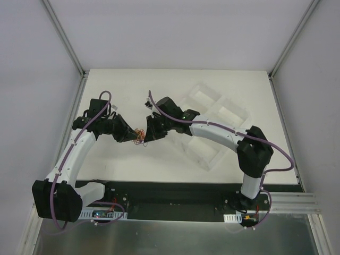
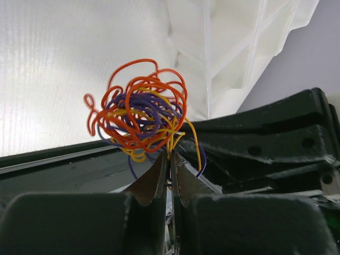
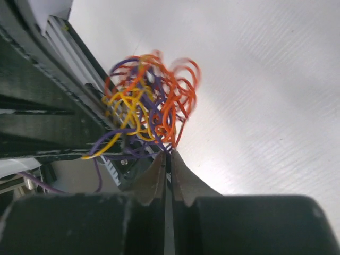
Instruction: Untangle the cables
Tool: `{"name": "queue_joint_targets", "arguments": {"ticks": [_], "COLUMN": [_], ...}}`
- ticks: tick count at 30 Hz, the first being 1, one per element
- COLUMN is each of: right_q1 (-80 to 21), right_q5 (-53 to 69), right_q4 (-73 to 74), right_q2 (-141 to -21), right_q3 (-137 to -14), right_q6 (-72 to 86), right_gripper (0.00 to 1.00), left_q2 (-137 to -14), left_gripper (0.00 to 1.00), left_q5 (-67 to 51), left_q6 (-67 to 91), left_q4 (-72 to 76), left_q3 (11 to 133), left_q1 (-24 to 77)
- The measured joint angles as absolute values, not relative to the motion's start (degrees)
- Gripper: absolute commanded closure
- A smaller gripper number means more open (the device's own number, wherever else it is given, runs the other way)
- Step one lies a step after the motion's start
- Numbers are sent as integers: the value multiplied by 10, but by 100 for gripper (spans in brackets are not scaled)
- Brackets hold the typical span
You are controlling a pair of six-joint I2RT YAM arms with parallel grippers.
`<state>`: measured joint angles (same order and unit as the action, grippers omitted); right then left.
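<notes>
The cables (image 1: 139, 136) are a small ball of thin orange, yellow and purple wires, held above the white table between both grippers. My left gripper (image 1: 134, 137) comes in from the left. In the left wrist view its jaws (image 2: 170, 155) are shut on yellow strands at the bottom of the cables (image 2: 141, 114). My right gripper (image 1: 147, 135) comes in from the right. In the right wrist view it (image 3: 169, 153) is closed to a thin slit on purple and orange strands of the cables (image 3: 149, 106). The two grippers almost touch.
A clear plastic tray (image 1: 212, 122) with compartments lies on the table behind the right arm and shows white (image 2: 239, 42) in the left wrist view. Grey walls and metal posts (image 1: 64, 37) enclose the table. A black base rail (image 1: 170, 199) runs along the front.
</notes>
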<state>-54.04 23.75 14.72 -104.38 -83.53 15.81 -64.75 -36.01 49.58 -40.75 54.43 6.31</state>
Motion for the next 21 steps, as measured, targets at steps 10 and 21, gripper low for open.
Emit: {"name": "queue_joint_targets", "arguments": {"ticks": [10,21], "right_q1": [-544,-553], "right_q5": [160,92], "right_q4": [196,239], "right_q2": [-1045,-986], "right_q3": [-808,-732], "right_q6": [141,79], "right_gripper": [99,99], "left_q2": [-641,-656], "left_gripper": [100,100], "left_q5": [-268,-103], "left_q6": [454,398], "left_q4": [-468,-548], "left_q3": [619,664], "left_q1": [63,64]}}
